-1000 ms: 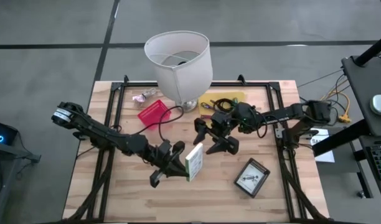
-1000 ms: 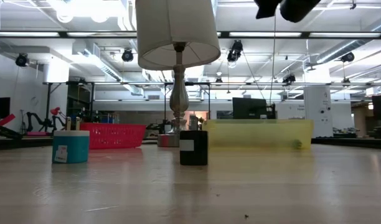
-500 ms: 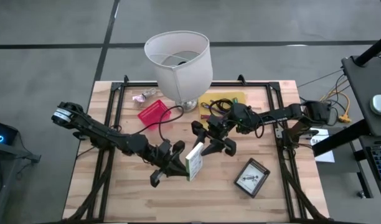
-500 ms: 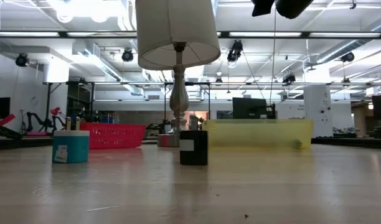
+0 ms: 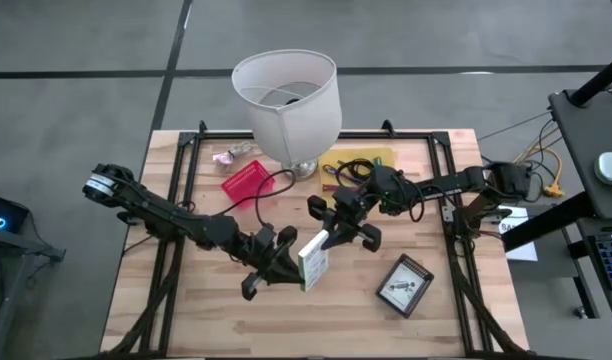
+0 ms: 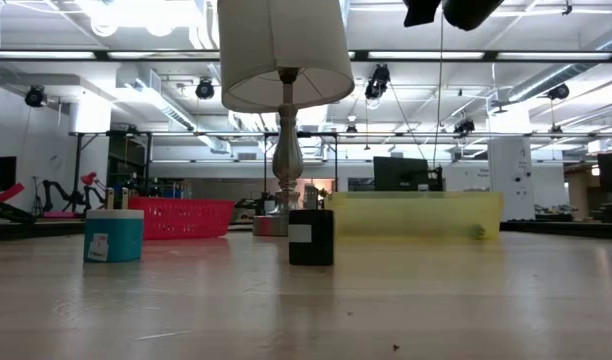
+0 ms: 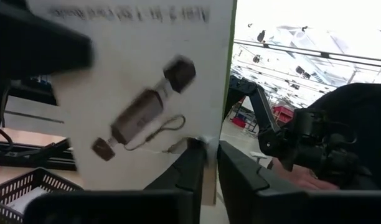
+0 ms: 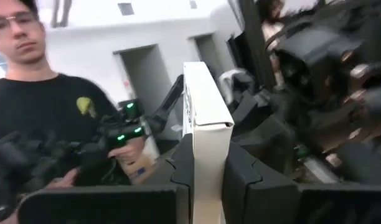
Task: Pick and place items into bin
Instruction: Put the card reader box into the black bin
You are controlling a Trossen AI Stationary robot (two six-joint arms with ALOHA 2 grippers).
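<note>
- Two grippers clamp one flat white box (image 5: 313,262) above the table's middle: the left gripper (image 5: 291,262) pinches one edge, and the right gripper (image 5: 333,233) has its fingers closed narrowly on the opposite edge.
- Box stands on edge, its long axis running between the grippers.
- Wooden table (image 5: 356,310) also carries a white-shaded lamp (image 5: 287,98), a red basket (image 5: 245,182), a yellow bin (image 5: 358,160) and a dark card (image 5: 405,284).
- Beyond, a person (image 8: 47,118) in black stands in the workshop.

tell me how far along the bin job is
Done: something small seems to lie in the yellow bin. In hand: the flat white box is clamped by both the left gripper and the right gripper, mid-table. Left: that box and the flat black pack on the wooden table are not binned.
</note>
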